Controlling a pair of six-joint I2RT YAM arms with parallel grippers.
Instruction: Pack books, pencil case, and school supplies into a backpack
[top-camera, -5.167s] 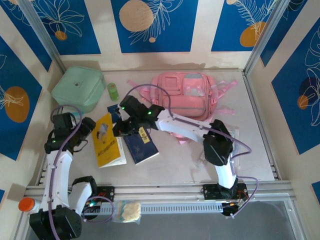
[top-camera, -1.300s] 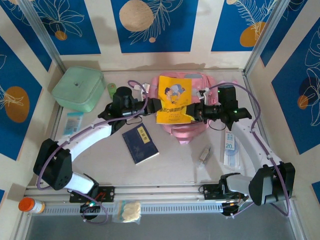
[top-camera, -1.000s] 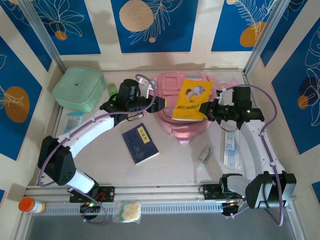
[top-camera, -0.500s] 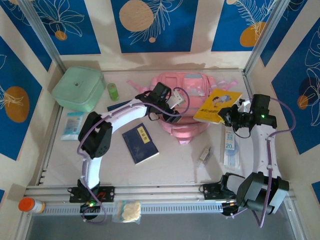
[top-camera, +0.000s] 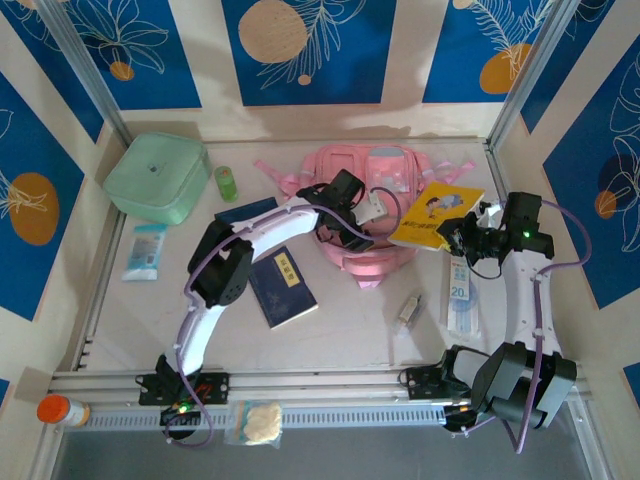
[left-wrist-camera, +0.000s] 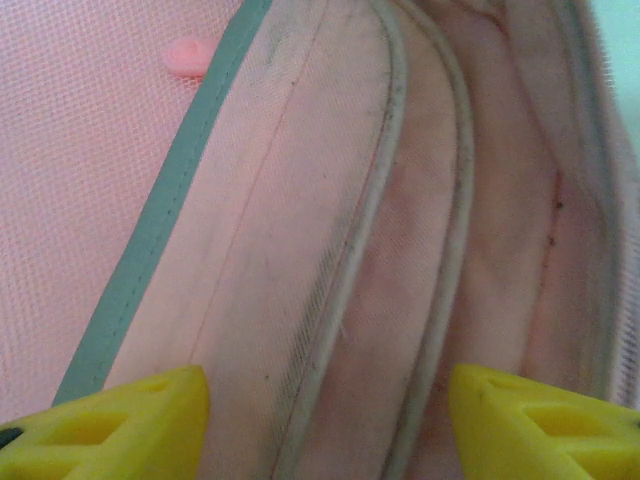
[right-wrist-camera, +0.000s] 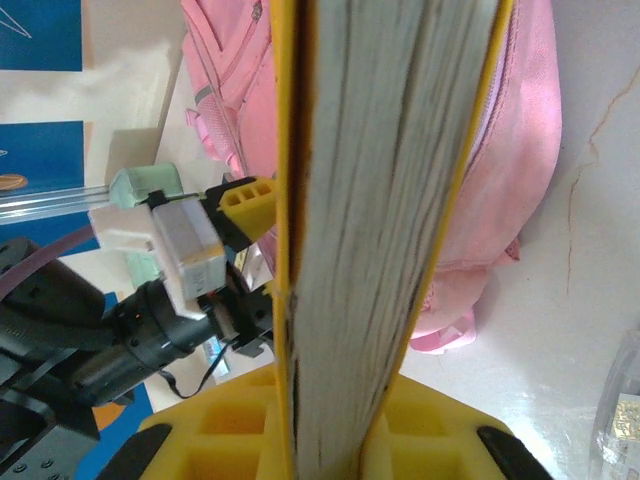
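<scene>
Swung clear to the right, the yellow cartoon-cover book (top-camera: 437, 214) now hangs just beside the soft pink backpack (top-camera: 385, 170) at far centre. It is clamped edge-on in the right gripper (top-camera: 462, 232), evidently awaiting an opening. Meanwhile the left gripper (top-camera: 352, 232) has come over the bag's near edge, fingers (left-wrist-camera: 120, 430) spread on nothing, probably to part the seam. Two thin dark navy books lie left, unpacked.
</scene>
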